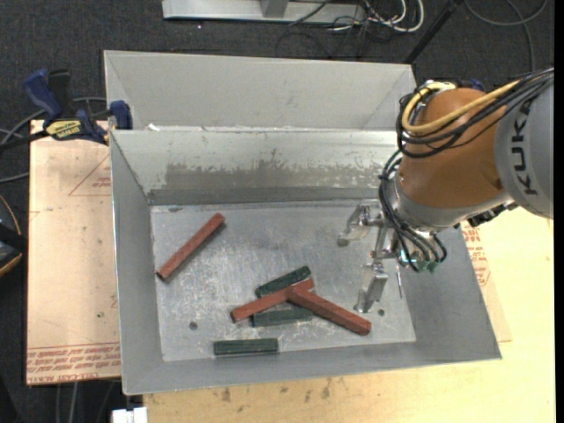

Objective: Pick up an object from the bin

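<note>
Four crossed bars (pixel 300 300) lie heaped beside the spread jaws.

Robot lab: KUKA arm (pixel 458 161), metal bin (pixel 264 95), floor cables (pixel 392 11).

Orange-covered arm (pixel 454 161) has looped cables (pixel 438 118) and seemingly metal pincer (pixel 367 263).

Even, fairly bright light fills the grey metal bin (pixel 264 152); its scratched bottom gives a dull sheen, shadows are soft, and the dark floor (pixel 62 16) around is dim.
</note>
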Available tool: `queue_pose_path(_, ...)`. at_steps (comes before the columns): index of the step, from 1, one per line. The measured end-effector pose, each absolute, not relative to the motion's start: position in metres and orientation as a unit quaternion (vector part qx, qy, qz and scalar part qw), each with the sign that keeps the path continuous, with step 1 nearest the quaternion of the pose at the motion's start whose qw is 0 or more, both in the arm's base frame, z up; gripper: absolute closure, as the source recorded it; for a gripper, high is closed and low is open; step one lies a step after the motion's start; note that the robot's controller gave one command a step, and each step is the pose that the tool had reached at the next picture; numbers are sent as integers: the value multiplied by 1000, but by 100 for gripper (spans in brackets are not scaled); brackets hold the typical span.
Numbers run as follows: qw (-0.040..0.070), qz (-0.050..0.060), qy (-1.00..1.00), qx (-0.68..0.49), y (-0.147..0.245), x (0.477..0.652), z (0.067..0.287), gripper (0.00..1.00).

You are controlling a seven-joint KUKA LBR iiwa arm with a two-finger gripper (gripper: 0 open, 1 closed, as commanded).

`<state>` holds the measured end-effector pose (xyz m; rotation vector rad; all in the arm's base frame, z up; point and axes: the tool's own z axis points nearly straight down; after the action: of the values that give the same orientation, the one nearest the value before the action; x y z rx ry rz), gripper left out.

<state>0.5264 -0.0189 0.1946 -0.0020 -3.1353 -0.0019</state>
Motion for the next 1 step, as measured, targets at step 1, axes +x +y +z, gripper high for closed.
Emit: queue_pose_path(1,0,0,-1000,0,-19,528,198,0)
